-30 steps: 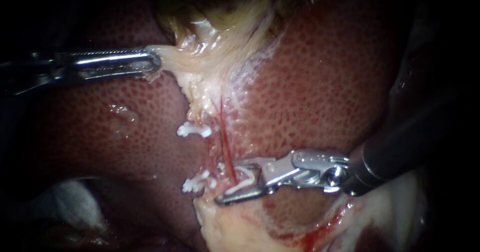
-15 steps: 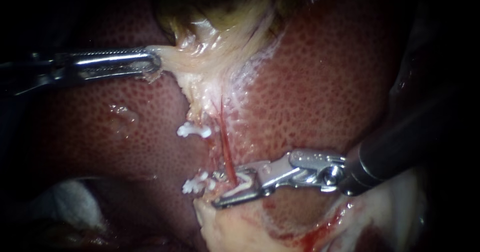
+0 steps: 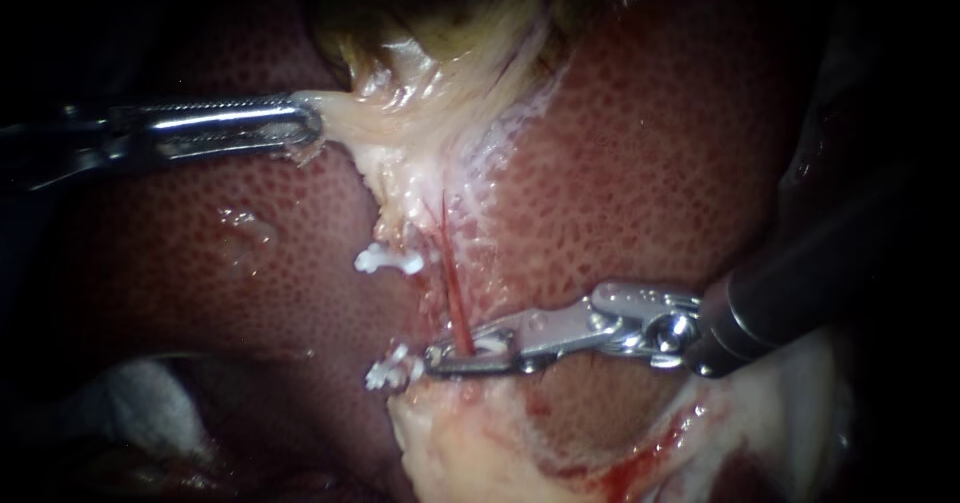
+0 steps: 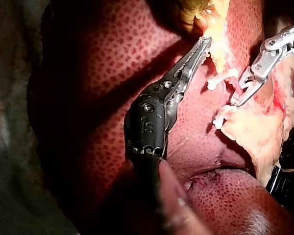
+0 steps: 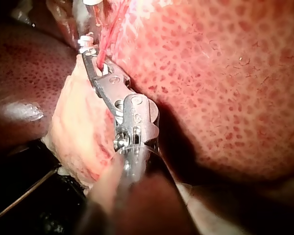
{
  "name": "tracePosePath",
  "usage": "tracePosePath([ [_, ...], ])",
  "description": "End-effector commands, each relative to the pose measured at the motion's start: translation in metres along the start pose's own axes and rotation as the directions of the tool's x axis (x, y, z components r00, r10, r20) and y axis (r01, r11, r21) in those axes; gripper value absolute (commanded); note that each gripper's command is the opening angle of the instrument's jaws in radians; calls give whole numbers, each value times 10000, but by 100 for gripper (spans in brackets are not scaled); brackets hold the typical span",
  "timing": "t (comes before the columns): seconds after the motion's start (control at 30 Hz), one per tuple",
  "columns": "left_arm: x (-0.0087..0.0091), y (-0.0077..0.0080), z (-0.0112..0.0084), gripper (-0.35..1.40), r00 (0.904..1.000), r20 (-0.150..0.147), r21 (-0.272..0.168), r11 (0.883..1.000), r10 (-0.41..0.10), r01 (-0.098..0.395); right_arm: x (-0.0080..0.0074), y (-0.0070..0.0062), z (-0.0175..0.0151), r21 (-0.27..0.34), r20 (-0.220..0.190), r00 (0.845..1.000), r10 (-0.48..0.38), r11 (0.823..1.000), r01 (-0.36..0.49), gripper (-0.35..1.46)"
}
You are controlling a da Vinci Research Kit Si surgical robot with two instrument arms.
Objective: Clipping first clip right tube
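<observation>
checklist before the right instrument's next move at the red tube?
1. Right instrument shut across tube: ok.
2. New clip inside it, at the tube: ok.
3. New clip fully latched: cannot tell.
4. Left instrument gripping gallbladder, tube stretched straight: ok.
5. Right instrument's tip apart from old clip: cannot tell, they sit very close.

Mottled red liver (image 3: 640,163) filling the view, greenish gallbladder (image 3: 440,3) sitting at the top, pale stringy tissue (image 3: 420,133) trailing down from it, upper white clip (image 3: 388,260) and lower white clip (image 3: 392,368) lying one below the other, fatty mass (image 3: 470,453) lying along the bottom, blood (image 3: 640,468) smearing it.
</observation>
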Motion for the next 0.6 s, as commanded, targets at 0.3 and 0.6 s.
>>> tracePosePath([
  [0.3, 0, 0, 0, -35, 10000, 0, 0, 10000, 0, 0, -2, -1, 1, 79, 85, 9998, 155, 9998, -156, -35],
  [0.6, 0, 0, 0, -35, 10000, 0, 0, 10000, 0, 0, -3, -1, 2, 107, 129, 9997, 202, 9997, -204, -35],
])
